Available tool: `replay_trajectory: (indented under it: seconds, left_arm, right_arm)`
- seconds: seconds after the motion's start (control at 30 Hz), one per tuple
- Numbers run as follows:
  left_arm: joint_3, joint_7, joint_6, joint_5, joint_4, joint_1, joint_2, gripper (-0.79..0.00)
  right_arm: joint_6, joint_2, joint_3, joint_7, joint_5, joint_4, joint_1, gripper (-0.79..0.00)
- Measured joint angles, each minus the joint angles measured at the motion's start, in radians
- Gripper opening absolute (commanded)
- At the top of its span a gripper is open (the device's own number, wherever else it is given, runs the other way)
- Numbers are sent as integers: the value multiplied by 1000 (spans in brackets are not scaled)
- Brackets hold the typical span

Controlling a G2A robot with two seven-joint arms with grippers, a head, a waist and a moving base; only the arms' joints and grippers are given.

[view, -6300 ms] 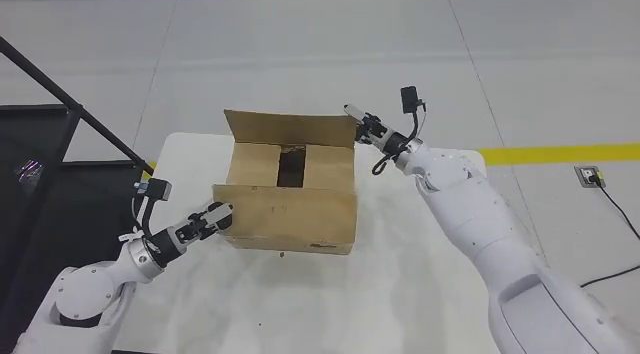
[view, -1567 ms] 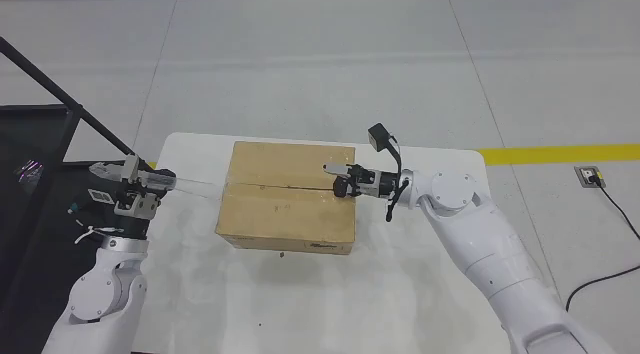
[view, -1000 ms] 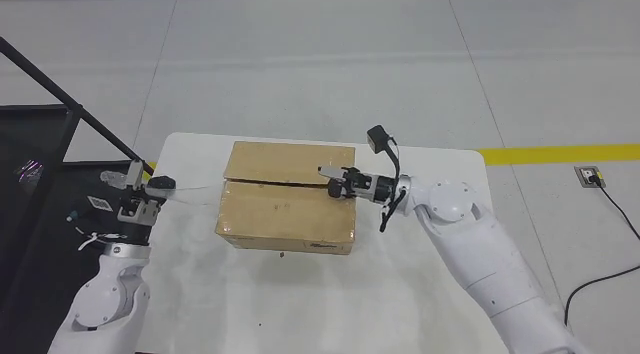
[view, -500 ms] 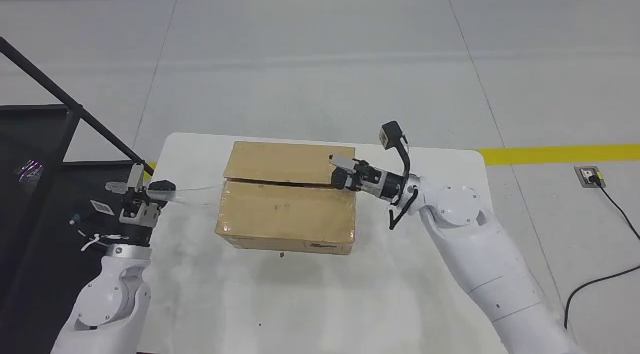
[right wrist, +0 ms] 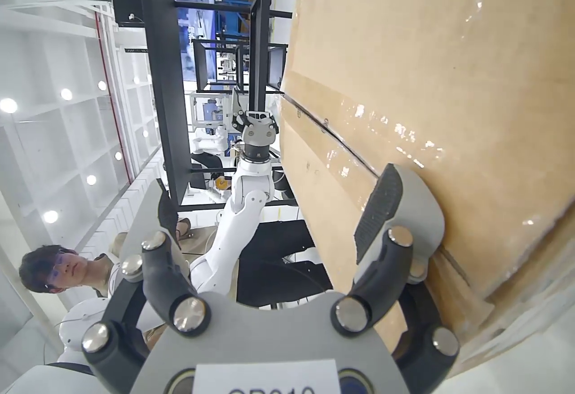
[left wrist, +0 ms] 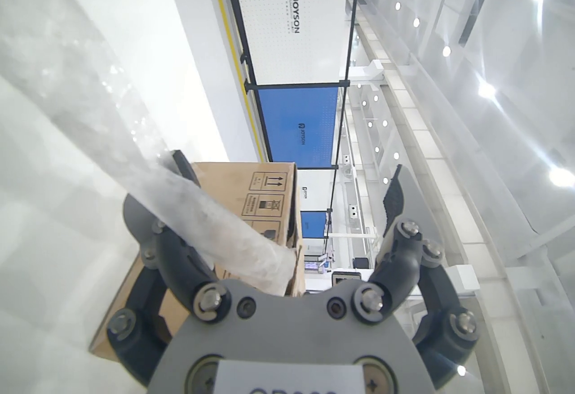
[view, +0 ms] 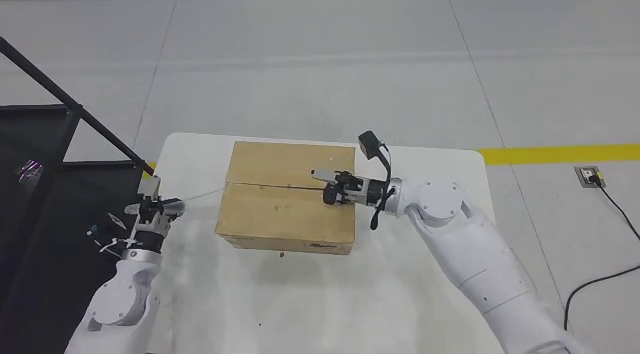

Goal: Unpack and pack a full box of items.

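A: Box, quick.
B: Brown cardboard box (view: 285,209), rectangular, flaps shut, flat on the white table (view: 400,284). Glossy clear tape (right wrist: 382,130) over the top seam. The inside is hidden.
A: Right pincer?
B: Right pincer (right wrist: 274,189) is spread apart, with the box top directly beneath it. One finger, with a dark ribbed pad (right wrist: 375,207), lies against the cardboard just beside the seam. The other hangs free.
A: Left?
B: Left pincer (left wrist: 287,175) is also apart, with the box ahead of it, not touching. A crinkly translucent strip (left wrist: 90,99) crosses one finger.
A: Stuck or draped?
B: Can't tell. The wrist view cuts off its far end. From above it's a thin pale line between that pincer and the box, and where it joins is unclear.
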Motion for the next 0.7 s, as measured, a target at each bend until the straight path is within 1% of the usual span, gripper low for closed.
replay_trajectory:
  seconds: [0.13,0.37,0.63,0.7]
  left_arm:
    - [12,24,58,11,21,-18,-5,0]
    - [20,30,92,46,52,-25,-10,0]
    - [15,9,76,48,64,-26,-15,0]
    - [16,-15,57,47,59,-20,-16,0]
  right_arm:
    - [-7,-5,-5,3,3,18,10,0]
    - [-19,-11,-7,6,6,42,19,0]
    - [-26,-15,-7,10,5,56,25,0]
    - [-27,-16,-7,10,5,58,26,0]
